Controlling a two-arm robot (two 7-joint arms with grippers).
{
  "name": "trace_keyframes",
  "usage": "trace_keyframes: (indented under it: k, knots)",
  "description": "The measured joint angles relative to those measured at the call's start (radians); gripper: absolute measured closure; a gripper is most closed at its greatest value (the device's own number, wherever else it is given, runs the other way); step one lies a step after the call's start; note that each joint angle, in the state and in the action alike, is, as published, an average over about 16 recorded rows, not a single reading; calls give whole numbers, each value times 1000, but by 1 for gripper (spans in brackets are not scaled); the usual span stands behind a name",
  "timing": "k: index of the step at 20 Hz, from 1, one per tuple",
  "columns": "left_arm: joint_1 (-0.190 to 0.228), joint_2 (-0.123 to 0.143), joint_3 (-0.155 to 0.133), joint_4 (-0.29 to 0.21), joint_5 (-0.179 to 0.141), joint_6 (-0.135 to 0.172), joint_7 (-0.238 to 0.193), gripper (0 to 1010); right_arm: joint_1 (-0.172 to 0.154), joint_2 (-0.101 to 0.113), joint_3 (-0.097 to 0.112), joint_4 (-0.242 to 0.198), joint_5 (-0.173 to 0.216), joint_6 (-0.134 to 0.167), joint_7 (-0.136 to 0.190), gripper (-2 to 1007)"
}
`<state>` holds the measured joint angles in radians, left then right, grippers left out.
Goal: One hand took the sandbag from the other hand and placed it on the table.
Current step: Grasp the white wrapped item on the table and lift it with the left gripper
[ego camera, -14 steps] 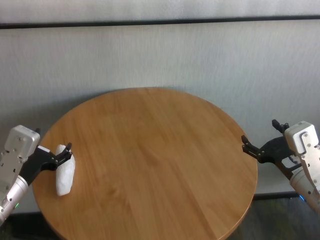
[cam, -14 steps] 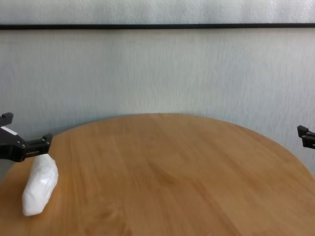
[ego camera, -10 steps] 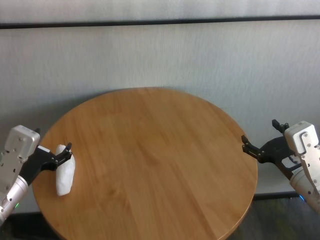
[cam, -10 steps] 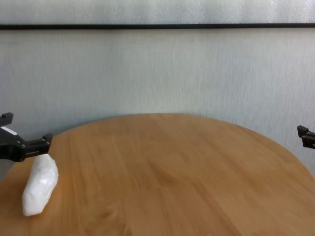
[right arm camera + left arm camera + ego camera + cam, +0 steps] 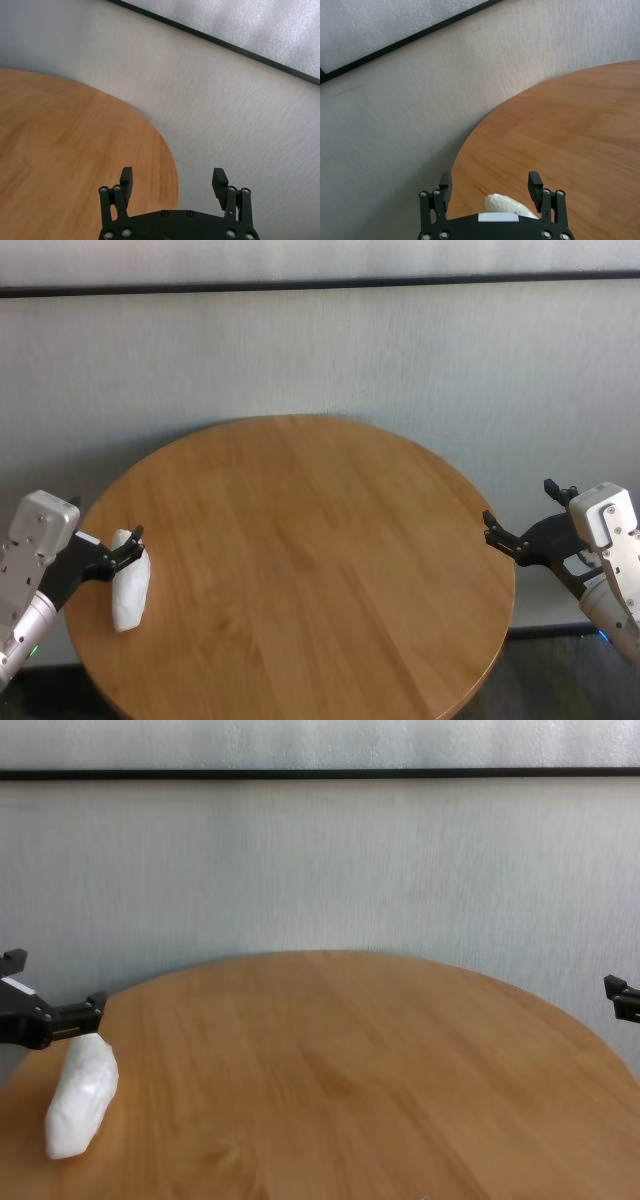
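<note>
The sandbag (image 5: 131,581), a small white lumpy pouch, lies on the round wooden table (image 5: 300,540) near its left edge. It also shows in the chest view (image 5: 80,1095). My left gripper (image 5: 105,519), the hand with the green ring, hovers open just over the bag's far end. In the left wrist view the sandbag's tip (image 5: 507,205) shows low between the spread fingers of the left gripper (image 5: 490,182). My right gripper (image 5: 518,502), on the blue-ringed wrist, stands open off the table's right edge, holding nothing (image 5: 172,175).
A pale textured wall with a dark horizontal strip (image 5: 320,285) runs behind the table. Bare wood (image 5: 350,1070) stretches between the two arms. In the chest view only one right fingertip (image 5: 612,986) reaches into the picture.
</note>
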<state>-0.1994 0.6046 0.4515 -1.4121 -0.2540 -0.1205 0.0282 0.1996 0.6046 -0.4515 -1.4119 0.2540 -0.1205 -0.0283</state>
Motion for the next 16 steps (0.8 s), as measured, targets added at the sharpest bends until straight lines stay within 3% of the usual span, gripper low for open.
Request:
trace_keyframes:
  k: [16]
  knots:
    - [0, 0, 0, 0, 0, 0, 0, 10, 0, 0, 0, 0, 0, 0, 0, 4]
